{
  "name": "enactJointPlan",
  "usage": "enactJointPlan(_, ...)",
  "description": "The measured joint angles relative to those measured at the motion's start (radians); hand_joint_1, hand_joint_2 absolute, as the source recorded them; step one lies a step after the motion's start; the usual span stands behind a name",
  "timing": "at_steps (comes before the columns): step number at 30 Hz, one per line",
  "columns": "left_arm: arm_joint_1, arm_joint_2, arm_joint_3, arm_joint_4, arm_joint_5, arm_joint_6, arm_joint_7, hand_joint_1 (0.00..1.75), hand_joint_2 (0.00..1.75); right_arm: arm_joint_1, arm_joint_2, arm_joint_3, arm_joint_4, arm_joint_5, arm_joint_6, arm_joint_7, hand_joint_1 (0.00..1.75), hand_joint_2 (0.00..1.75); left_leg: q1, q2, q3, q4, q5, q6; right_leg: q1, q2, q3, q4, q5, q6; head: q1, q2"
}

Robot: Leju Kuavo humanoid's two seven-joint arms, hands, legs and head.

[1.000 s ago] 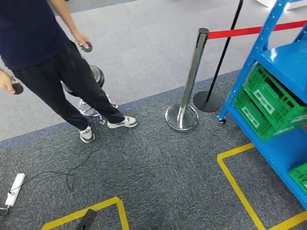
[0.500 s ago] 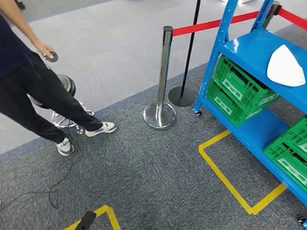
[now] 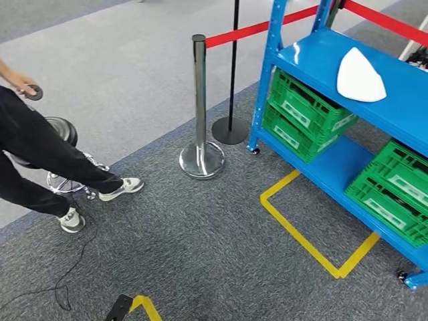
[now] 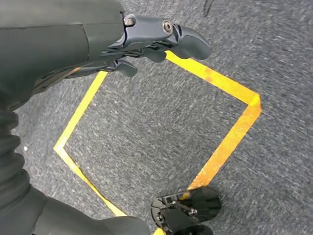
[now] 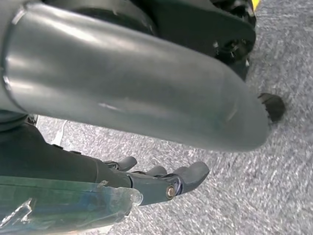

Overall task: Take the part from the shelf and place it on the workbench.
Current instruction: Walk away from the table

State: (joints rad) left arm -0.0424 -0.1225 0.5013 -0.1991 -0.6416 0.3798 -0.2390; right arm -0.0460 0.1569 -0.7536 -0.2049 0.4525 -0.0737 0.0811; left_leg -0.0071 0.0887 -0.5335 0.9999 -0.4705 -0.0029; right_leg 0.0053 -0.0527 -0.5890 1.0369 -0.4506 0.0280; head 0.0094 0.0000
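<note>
The whole head view has swung round over the last second, which is the camera turning, not the things moving: the blue shelf (image 3: 353,87) that sat cut off at the picture's edge now takes up the far right side, and the person (image 3: 35,154) with the stool has slid off toward the left edge. With that turn the white part (image 3: 359,77), a flat rounded-triangle piece, has come into sight lying on the shelf's upper board, near that board's front edge, above the green crates (image 3: 303,120) on the lower board. The chrome post (image 3: 200,107) with its red belt stands just off the shelf's left corner, and a yellow taped outline (image 3: 303,234) marks the carpet before the shelf. The left hand (image 4: 155,44) hangs over the carpet with its fingers loosely apart and nothing in them; the right hand (image 5: 162,181) looks the same, though the blurred forearm hides part of it, so I say that with some reserve. I judge the robot is squaring up to the shelf; the part remains to be reached, and no workbench appears here.
</note>
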Motion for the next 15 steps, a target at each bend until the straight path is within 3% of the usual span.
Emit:
enactJointPlan(1, -0.001, 0.000, 0.000, 0.000, 0.000, 0.000, 0.000, 0.00, 1.75, 0.001, 0.000, -0.001, 0.000, 0.000, 0.000, 0.000, 0.00, 0.00, 0.002, 0.005, 0.001, -0.001, -0.002, -0.005, -0.001, 0.010, -0.001, -0.001, 0.002, -0.006, 0.000, 0.000)
enactJointPlan(3, -0.003, 0.000, 0.000, 0.000, -0.001, 0.000, 0.000, 0.00, 1.75, 0.001, -0.001, -0.002, 0.000, 0.000, -0.001, 0.000, 0.00, 0.00, 0.006, -0.021, -0.007, 0.024, -0.024, -0.017, -0.005, 0.030, -0.001, -0.007, 0.007, -0.017, -0.003, 0.000)
enactJointPlan(5, -0.004, 0.000, 0.000, 0.000, -0.001, 0.000, 0.000, 0.00, 1.75, -0.002, -0.001, -0.003, 0.000, 0.000, -0.001, 0.000, 0.00, 0.00, 0.008, -0.064, -0.052, 0.123, -0.079, -0.025, -0.010, 0.051, -0.001, -0.010, 0.010, -0.025, -0.008, 0.000)
enactJointPlan(6, -0.002, 0.000, 0.000, 0.000, -0.001, 0.000, 0.000, 0.00, 1.75, -0.003, -0.001, -0.004, 0.000, -0.003, -0.001, 0.000, 0.00, 0.00, 0.009, -0.075, -0.085, 0.189, -0.107, -0.027, -0.011, 0.063, -0.002, -0.010, 0.011, -0.027, -0.009, 0.000)
enactJointPlan(7, 0.000, 0.000, 0.000, 0.000, -0.001, 0.000, 0.000, 0.00, 1.75, -0.003, -0.001, -0.005, 0.000, -0.008, -0.001, -0.001, 0.00, 0.00, 0.009, -0.078, -0.113, 0.242, -0.123, -0.028, -0.011, 0.075, -0.002, -0.010, 0.011, -0.028, -0.010, 0.000)
enactJointPlan(8, 0.001, -0.001, 0.000, 0.000, -0.001, 0.000, 0.000, 0.00, 1.75, -0.002, -0.001, -0.008, 0.000, -0.017, -0.001, -0.003, 0.00, 0.00, 0.010, -0.080, -0.130, 0.267, -0.120, -0.029, -0.011, 0.087, -0.002, -0.010, 0.011, -0.029, -0.010, 0.000)
enactJointPlan(9, 0.002, -0.001, 0.000, 0.000, -0.002, 0.000, 0.000, 0.00, 1.75, -0.002, -0.001, -0.014, 0.000, -0.029, -0.001, -0.006, 0.00, 0.00, 0.010, -0.081, -0.129, 0.257, -0.098, -0.028, -0.012, 0.100, -0.002, -0.009, 0.011, -0.028, -0.010, 0.000)
enactJointPlan(10, 0.002, -0.001, 0.000, 0.000, -0.003, -0.001, 0.000, 0.00, 1.75, -0.001, -0.001, -0.021, 0.000, -0.041, -0.001, -0.010, 0.00, 0.00, 0.011, -0.087, -0.111, 0.212, -0.062, -0.028, -0.013, 0.113, -0.001, -0.009, 0.012, -0.026, -0.010, 0.000)
enactJointPlan(12, 0.002, -0.001, 0.000, 0.000, -0.007, -0.001, 0.000, 0.00, 1.75, -0.002, -0.001, -0.035, 0.000, -0.057, -0.001, -0.017, 0.00, 0.00, 0.018, -0.130, -0.055, 0.084, 0.003, -0.027, -0.013, 0.136, -0.004, -0.007, 0.014, -0.019, -0.011, 0.000)
enactJointPlan(14, 0.002, -0.002, 0.000, 0.000, -0.011, -0.001, 0.000, 0.00, 1.75, -0.004, -0.001, -0.045, 0.000, -0.063, -0.002, -0.019, 0.00, 0.00, 0.023, -0.168, -0.025, 0.010, 0.019, -0.024, -0.013, 0.157, -0.012, -0.006, 0.018, -0.006, -0.012, 0.000)
enactJointPlan(15, 0.003, -0.002, 0.000, 0.000, -0.014, -0.001, 0.000, 0.00, 1.75, -0.003, -0.001, -0.049, 0.000, -0.063, -0.002, -0.018, 0.00, 0.00, 0.022, -0.169, -0.023, 0.001, 0.016, -0.020, -0.014, 0.167, -0.016, -0.008, 0.021, 0.001, -0.011, 0.000)
